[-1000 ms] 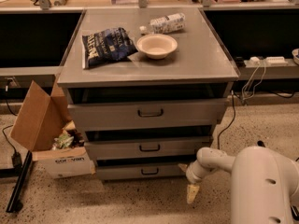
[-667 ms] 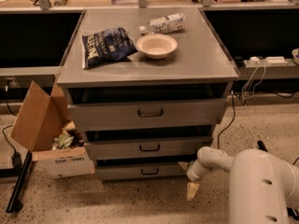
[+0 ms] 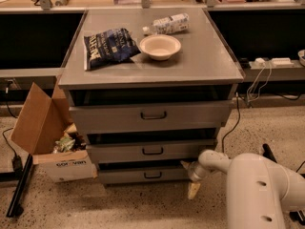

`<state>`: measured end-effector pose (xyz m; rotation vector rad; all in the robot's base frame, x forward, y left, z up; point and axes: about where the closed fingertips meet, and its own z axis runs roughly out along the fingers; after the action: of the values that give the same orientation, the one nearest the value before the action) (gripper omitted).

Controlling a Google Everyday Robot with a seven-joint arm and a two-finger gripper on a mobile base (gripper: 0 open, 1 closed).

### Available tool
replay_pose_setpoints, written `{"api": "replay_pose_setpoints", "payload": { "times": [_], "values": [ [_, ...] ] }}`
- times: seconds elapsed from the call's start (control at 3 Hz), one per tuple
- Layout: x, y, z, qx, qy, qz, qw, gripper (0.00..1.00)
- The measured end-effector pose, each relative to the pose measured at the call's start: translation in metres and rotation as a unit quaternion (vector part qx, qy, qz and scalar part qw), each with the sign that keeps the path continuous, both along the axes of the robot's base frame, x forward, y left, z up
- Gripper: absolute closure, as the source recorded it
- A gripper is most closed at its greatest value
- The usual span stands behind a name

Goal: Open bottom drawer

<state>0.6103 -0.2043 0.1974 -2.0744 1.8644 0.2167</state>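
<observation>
The bottom drawer (image 3: 128,176) is the slimmest grey front, lowest of three in the grey metal cabinet, with a small dark bar handle (image 3: 152,175) at its centre. It sits nearly flush, with a dark gap above it. My gripper (image 3: 193,189) hangs at the end of the white arm (image 3: 214,160), low by the floor, just off the drawer's right end. It is to the right of the handle and holds nothing that I can see.
The middle drawer (image 3: 152,150) and top drawer (image 3: 152,116) sit above. On the cabinet top (image 3: 209,61) lie a blue chip bag (image 3: 108,46), a white bowl (image 3: 160,46) and a bottle (image 3: 167,24). An open cardboard box (image 3: 47,137) stands at the left. Cables (image 3: 236,123) hang at the right.
My gripper has shifted slightly down and left, closer to the bottom drawer's right end. The drawers have not moved.
</observation>
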Motion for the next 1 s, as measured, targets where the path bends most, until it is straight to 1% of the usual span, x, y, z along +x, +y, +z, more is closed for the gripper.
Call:
{"api": "replay_pose_setpoints", "payload": {
  "times": [0.33, 0.67, 1.0],
  "values": [
    [0.007, 0.005, -0.014, -0.001, 0.002, 0.001, 1.0, 0.0],
    [0.012, 0.014, -0.028, 0.002, 0.012, 0.008, 0.9999, 0.0],
    [0.016, 0.02, -0.038, 0.003, 0.022, 0.015, 0.9996, 0.06]
  ]
}}
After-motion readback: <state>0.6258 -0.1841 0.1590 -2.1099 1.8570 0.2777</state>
